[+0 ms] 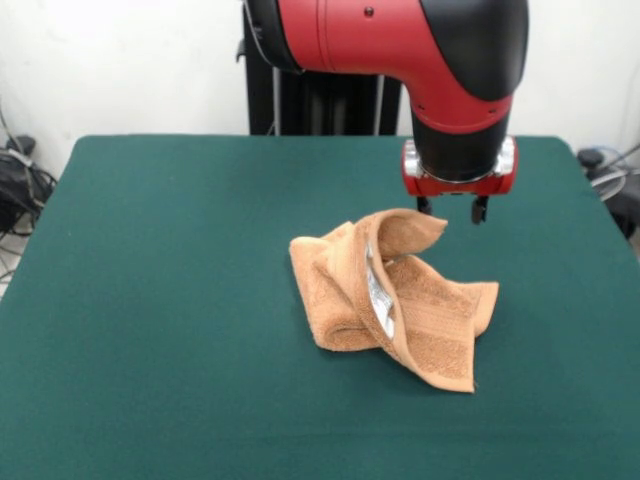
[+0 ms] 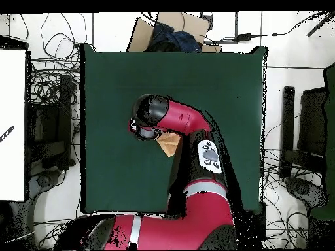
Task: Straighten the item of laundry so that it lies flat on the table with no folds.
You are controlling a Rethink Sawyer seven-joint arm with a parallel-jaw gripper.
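Observation:
The item of laundry (image 1: 400,295), a light orange-brown terry towel, lies crumpled right of centre on the green table (image 1: 150,250). It is folded over itself, with one raised flap at its far top and a white label showing along an inner edge. My gripper (image 1: 452,210) hangs just above and behind that raised flap. Its two short fingertips are apart with nothing between them. In the overhead view the arm covers most of the towel (image 2: 171,145), and only a small orange corner shows beside the wrist on the table (image 2: 216,85).
The black pedestal (image 1: 320,100) stands at the table's far edge. Cables and dark equipment (image 1: 15,185) lie on the floor on both sides. In the overhead view a cardboard box (image 2: 171,29) sits beyond the table's far edge.

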